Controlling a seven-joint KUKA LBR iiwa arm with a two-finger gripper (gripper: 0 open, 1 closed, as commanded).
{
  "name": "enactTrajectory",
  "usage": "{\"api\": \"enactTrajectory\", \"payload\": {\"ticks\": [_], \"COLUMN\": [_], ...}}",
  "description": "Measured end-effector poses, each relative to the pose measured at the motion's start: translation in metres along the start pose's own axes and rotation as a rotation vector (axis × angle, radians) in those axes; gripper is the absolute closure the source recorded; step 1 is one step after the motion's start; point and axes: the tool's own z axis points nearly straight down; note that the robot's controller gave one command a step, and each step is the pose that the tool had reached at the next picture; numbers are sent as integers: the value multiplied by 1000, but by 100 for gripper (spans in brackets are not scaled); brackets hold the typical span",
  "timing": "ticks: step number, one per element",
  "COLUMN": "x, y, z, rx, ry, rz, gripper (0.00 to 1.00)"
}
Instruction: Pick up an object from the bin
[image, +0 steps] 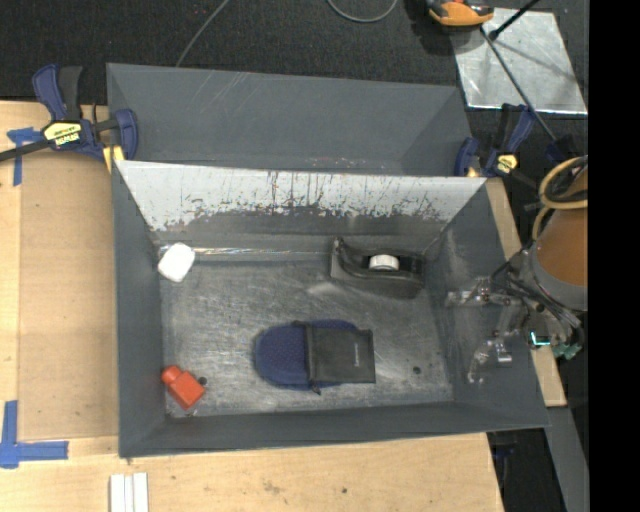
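My gripper hangs over the bin's right slope, open, with nothing between its fingers. Nearest to it, a black tape dispenser with a white roll lies against the back wall, up and to the left of the gripper. A dark blue rounded pouch with a black square patch rests on the floor near the front, well left of the gripper.
A small white lump sits in the back left corner of the floor. A small orange-red block lies in the front left corner. The arm, with an orange cover, comes in over the right rim.
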Motion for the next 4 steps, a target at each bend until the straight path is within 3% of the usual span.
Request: {"api": "enactTrajectory", "payload": {"ticks": [1, 2, 3, 4], "x": [-41, -44, -16, -50], "y": [53, 106, 172, 245], "z": [63, 96, 95, 97], "rx": [-3, 2, 0, -2], "ry": [1, -7, -13, -14], "rz": [303, 117, 97, 326], "gripper": [0, 0, 0, 0]}}
